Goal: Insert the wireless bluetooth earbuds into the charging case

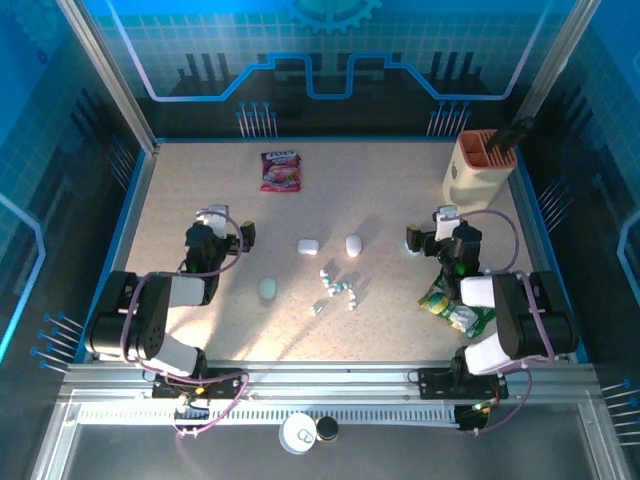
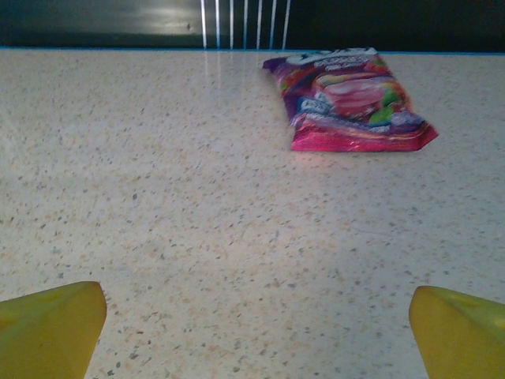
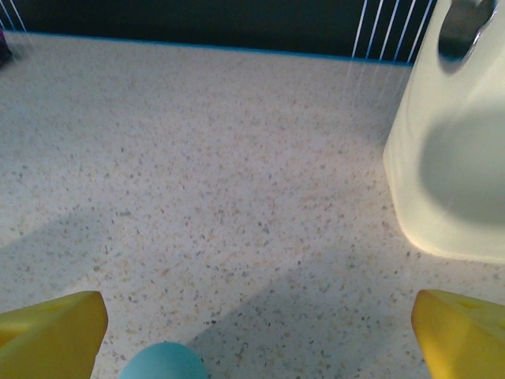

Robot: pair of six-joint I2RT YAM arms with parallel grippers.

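Note:
Several tiny white and pale-blue earbuds (image 1: 335,290) lie in a loose cluster at the table's middle front. Two white pebble charging cases (image 1: 307,245) (image 1: 352,244) rest just beyond them, and a pale-green case (image 1: 267,288) lies to their left. My left gripper (image 1: 220,228) (image 2: 256,316) stands open over bare table left of the cases, nothing between its yellow fingertips (image 2: 55,324). On the right, my right gripper (image 1: 440,230) (image 3: 256,316) is also open and empty. A rounded teal object (image 3: 162,365) sits low between its fingers, near the left one.
A pink candy bag (image 1: 281,170) (image 2: 351,99) lies at the back, ahead of the left gripper. A cream holder (image 1: 480,165) (image 3: 450,158) with a black tool stands back right. A green snack bag (image 1: 455,305) lies by the right arm.

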